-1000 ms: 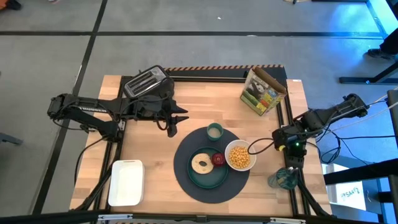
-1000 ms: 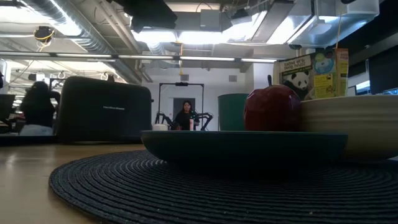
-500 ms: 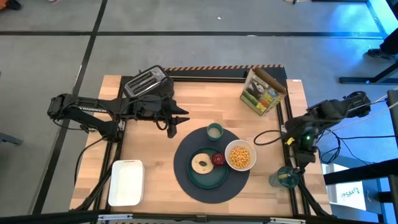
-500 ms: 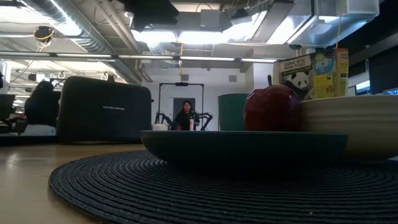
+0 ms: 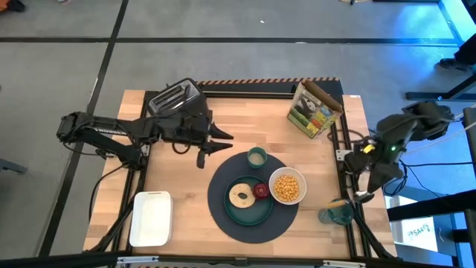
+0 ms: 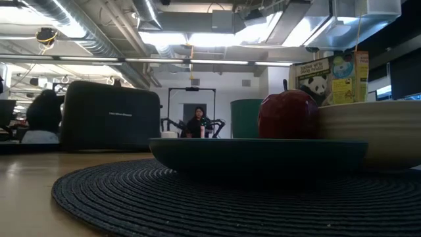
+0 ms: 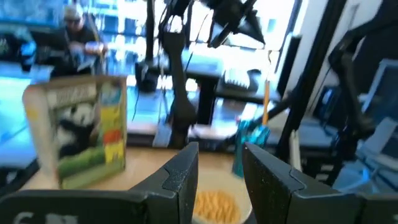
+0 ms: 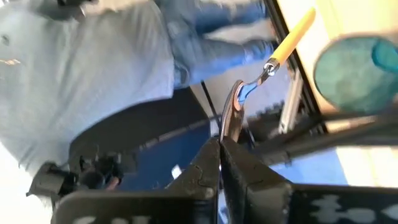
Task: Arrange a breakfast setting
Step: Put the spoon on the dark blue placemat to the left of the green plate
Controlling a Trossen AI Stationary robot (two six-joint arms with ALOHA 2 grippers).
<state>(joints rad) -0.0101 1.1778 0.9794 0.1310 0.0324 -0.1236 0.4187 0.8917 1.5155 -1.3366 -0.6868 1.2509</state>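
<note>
A dark round mat (image 5: pixel 220 214) lies at the table's middle near side. On it stand a teal plate (image 5: pixel 257 218) with a bagel (image 5: pixel 242 196) and a red fruit (image 5: pixel 260 190), a white bowl (image 5: pixel 287 187) of yellow cereal, and a small green cup (image 5: pixel 256 156). My left gripper (image 5: pixel 216 147) hovers open and empty just left of the cup. My right gripper (image 5: pixel 362 195) is beyond the table's right edge, shut on the orange-handled spoon (image 8: pixel 291 36), next to a teal glass (image 5: pixel 336 215). My right gripper pinches the spoon's metal bowl end (image 8: pixel 232 118) between its two fingertips. The orange handle (image 8: pixel 292 32) sticks out past the fingertips, at an angle to them, toward the teal glass (image 8: pixel 354 70). The spoon is lifted clear of everything.
A black toaster (image 5: pixel 175 97) stands at the far left, a panda cereal box (image 5: pixel 316 109) at the far right and a white rectangular tray (image 5: pixel 151 217) at the near left. The teal glass stands by the near right corner. People show in the room behind (image 6: pixel 196 123).
My right gripper has drawn away from the white bowl toward the table's right edge and past it, ending beside the teal glass. My left gripper has shifted a little toward the table's right.
</note>
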